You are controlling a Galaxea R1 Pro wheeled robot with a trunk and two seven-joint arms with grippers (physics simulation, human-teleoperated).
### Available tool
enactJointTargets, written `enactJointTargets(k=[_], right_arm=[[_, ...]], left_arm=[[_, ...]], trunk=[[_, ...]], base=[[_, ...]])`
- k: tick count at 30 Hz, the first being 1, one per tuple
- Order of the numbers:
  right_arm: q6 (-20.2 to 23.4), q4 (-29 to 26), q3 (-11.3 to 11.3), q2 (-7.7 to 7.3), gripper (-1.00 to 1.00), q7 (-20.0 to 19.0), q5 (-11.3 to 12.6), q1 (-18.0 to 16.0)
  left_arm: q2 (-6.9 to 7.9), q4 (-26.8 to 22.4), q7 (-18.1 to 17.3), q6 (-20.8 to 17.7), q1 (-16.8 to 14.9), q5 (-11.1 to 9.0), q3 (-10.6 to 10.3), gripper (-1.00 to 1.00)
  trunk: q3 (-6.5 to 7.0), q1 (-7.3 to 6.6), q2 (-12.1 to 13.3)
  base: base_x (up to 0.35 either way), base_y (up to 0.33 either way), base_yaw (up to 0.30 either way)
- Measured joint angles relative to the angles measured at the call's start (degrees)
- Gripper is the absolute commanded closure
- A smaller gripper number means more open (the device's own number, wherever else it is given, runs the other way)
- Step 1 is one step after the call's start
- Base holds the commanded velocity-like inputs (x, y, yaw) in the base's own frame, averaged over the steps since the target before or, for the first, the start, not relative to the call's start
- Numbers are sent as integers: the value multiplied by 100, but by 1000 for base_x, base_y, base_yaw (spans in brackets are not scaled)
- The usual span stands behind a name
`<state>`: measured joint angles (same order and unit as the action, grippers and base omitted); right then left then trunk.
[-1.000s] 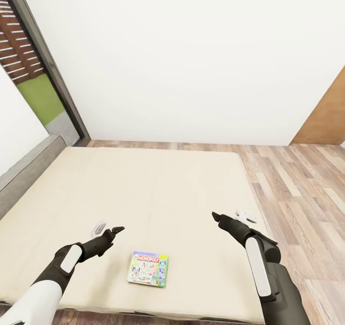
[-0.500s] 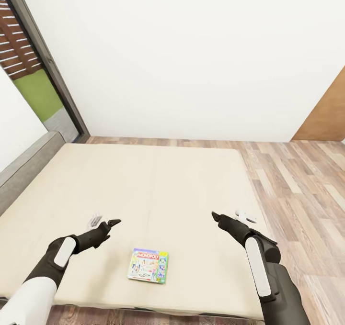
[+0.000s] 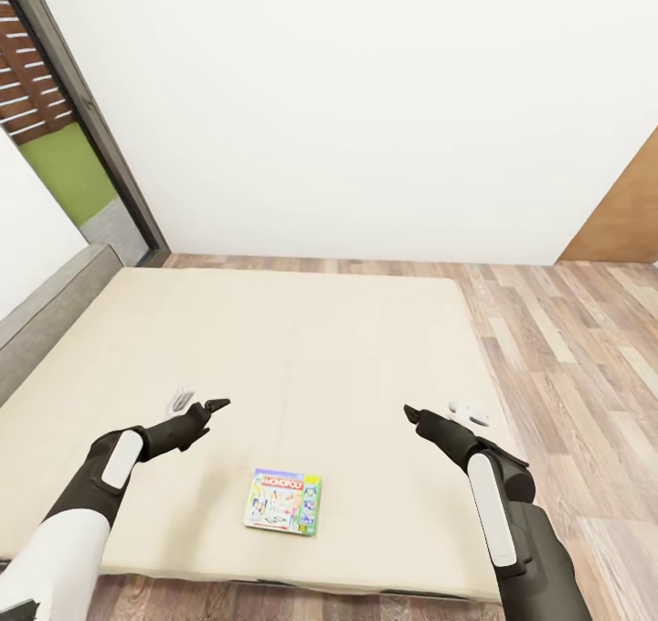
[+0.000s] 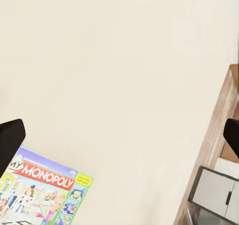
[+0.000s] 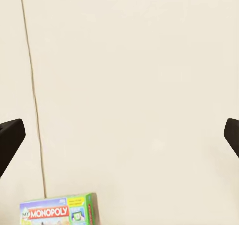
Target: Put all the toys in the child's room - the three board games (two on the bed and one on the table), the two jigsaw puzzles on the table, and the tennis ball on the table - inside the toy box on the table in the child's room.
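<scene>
Both hands spread, empty: left hand, right hand. Board game at 6 o'clock on bed; I risk shoving the thin box across the soft cover.

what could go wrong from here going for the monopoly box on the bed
1. The Monopoly box lies flat on the soft bed, so open fingers may press into the cover or slide the box rather than get under an edge.
2. It sits near the bed's front edge, so a nudge toward the robot could tip it onto the floor.
3. Both the left gripper and right gripper hang beside it, not above.
</scene>
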<state>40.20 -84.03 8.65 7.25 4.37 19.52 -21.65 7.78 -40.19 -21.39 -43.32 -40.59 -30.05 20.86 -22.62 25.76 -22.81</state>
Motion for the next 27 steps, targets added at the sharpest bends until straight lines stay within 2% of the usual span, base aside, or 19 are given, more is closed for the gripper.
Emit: enactJointTargets(k=[8,20,23,27], right_arm=[[-9,-22,-6,0,-100,0,1,-1],[69,-514,-19,-10,-100,-91,25,7],[172,-572,-20,-19,-100,-290,142,7],[548,-617,-3,-63,-100,-985,611,7]], left_arm=[[-17,32,1,54,-63,19,3,-100],[-20,38,0,83,-67,24,2,-100],[-20,38,0,87,-67,29,2,-100],[-20,38,0,92,-67,33,2,-100]], trunk=[[-76,0,0],[-189,0,0],[-217,0,0],[-255,0,0]], base=[[0,0,0],[0,0,0],[0,0,0],[0,0,0]])
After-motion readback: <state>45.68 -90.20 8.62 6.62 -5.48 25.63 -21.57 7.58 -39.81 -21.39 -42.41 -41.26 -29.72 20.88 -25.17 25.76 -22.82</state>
